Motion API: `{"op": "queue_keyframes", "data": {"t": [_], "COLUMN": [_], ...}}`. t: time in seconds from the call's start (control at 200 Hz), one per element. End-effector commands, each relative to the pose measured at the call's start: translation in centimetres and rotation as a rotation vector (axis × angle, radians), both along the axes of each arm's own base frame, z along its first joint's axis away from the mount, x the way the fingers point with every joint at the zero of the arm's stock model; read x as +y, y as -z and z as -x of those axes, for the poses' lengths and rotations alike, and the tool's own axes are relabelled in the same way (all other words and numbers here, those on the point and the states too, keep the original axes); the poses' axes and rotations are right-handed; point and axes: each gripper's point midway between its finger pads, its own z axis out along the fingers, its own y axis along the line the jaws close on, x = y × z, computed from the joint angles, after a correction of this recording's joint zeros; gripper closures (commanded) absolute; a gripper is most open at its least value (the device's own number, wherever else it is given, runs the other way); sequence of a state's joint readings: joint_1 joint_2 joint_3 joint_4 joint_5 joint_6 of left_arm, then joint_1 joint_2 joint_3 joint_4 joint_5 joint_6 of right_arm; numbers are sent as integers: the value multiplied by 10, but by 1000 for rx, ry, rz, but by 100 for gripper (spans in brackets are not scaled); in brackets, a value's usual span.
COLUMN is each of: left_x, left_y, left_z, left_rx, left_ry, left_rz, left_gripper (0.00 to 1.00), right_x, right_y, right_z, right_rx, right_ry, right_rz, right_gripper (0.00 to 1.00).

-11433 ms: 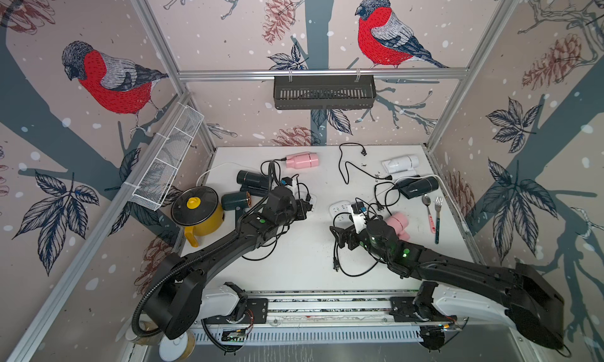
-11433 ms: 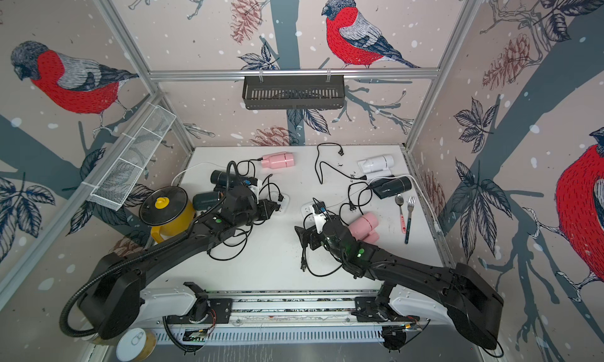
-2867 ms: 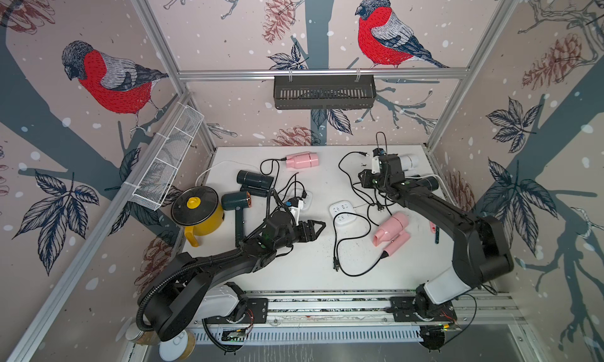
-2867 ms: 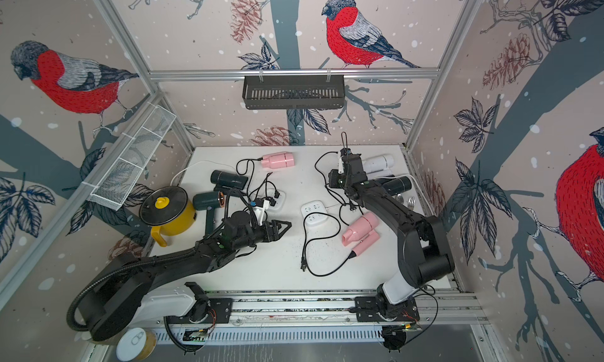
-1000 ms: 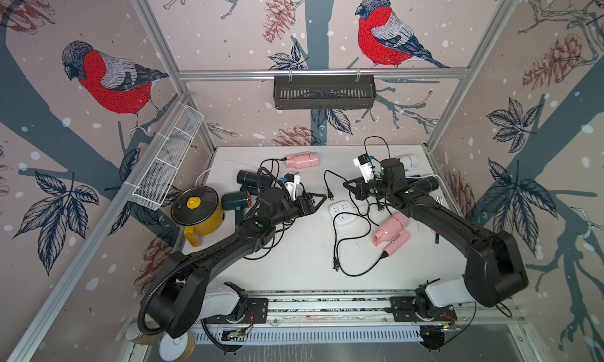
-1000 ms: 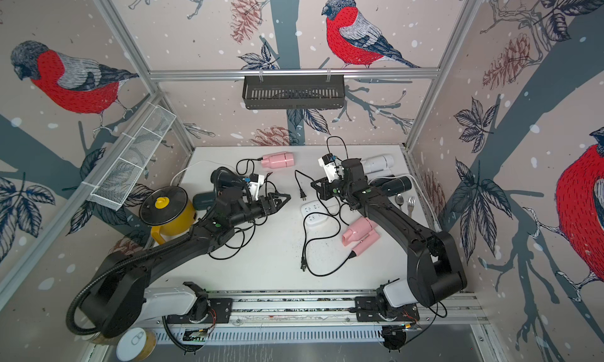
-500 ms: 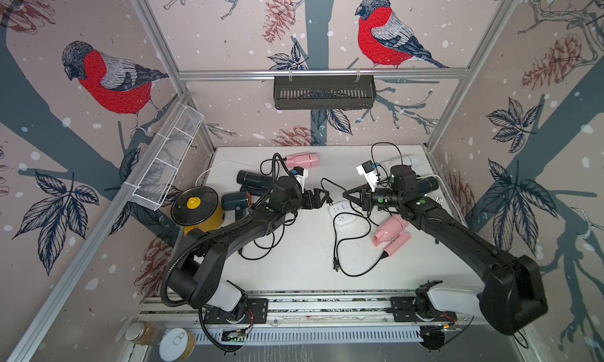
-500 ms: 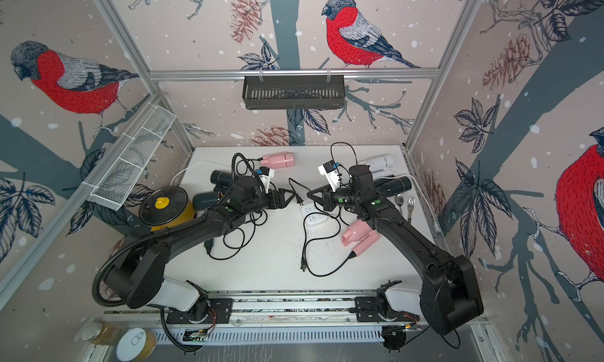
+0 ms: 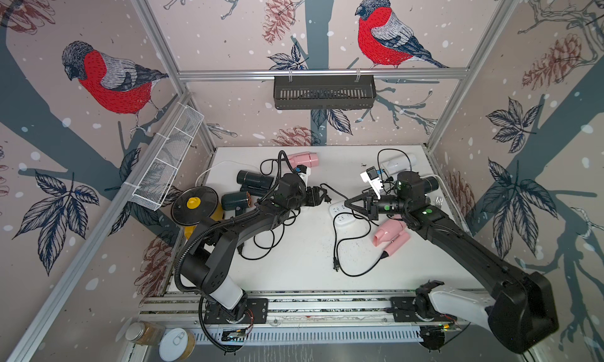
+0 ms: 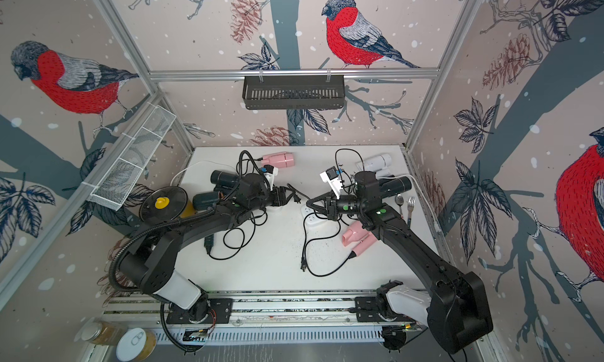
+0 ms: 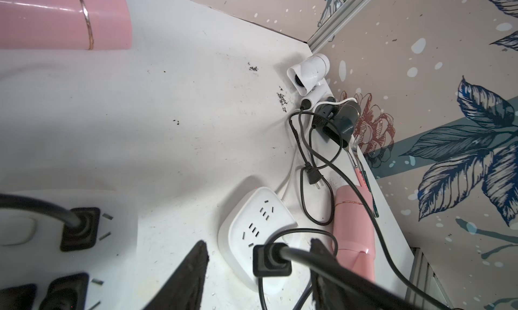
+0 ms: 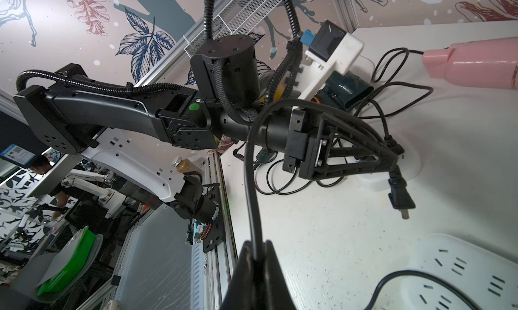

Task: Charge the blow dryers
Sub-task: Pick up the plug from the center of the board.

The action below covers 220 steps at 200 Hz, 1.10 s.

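Several blow dryers lie on the white table: pink (image 9: 304, 159), black (image 9: 255, 179), dark green (image 9: 235, 201), white (image 9: 397, 162), black (image 9: 428, 183) and pink (image 9: 390, 236). My right gripper (image 12: 256, 242) is shut on a thin black cord (image 12: 252, 182) that arcs over to my left gripper (image 11: 259, 248). The cord's plug (image 11: 272, 259) hangs between the left fingers, which stand apart with a gap on each side. Both grippers (image 9: 322, 198) (image 9: 348, 204) face each other above the white power strip (image 9: 341, 213). A second power strip (image 11: 28, 230) has black plugs in it.
A yellow pot with a black lid (image 9: 195, 205) stands at the left edge. A spoon and fork (image 9: 439, 200) lie by the right wall. A loose plug and cord (image 9: 335, 265) trail toward the front. A wire basket (image 9: 166, 164) hangs on the left wall.
Both grippers are again close together over the middle of the table. The right one carried the cord over from the back, and the plug now sits between the left fingers, which have widened.
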State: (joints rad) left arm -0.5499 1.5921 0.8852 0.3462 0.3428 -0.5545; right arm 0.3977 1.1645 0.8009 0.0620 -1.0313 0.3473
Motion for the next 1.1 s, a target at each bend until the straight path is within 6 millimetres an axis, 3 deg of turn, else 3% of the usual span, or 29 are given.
{"op": "queue_keyframes", "data": {"t": [0.0, 0.195, 0.29, 0.36, 0.455, 0.83, 1.096], "left_x": [-10, -12, -13, -13, -15, -21, -34], "left_y": [-20, -24, -25, -27, -29, -42, -46], "left_z": [3, 9, 11, 13, 16, 17, 25], "left_rx": [-59, -85, -89, -100, -113, -166, -187], "left_ry": [53, 91, 99, 113, 130, 168, 223], "left_rz": [78, 84, 87, 94, 104, 121, 126], "left_gripper": [44, 45, 50, 60, 63, 63, 69], "right_x": [1, -4, -6, -6, -6, -11, -13], "right_y": [-9, -9, -10, -10, -11, -9, -13], "right_z": [3, 1, -1, -1, 1, 2, 4], "right_rx": [-19, -1, 0, 4, 10, 32, 31], "right_ry": [-22, -10, -4, -7, -21, -15, -18], "right_rz": [-35, -56, -69, -74, -86, -89, -112], "right_gripper": [92, 92, 92, 92, 92, 92, 92]}}
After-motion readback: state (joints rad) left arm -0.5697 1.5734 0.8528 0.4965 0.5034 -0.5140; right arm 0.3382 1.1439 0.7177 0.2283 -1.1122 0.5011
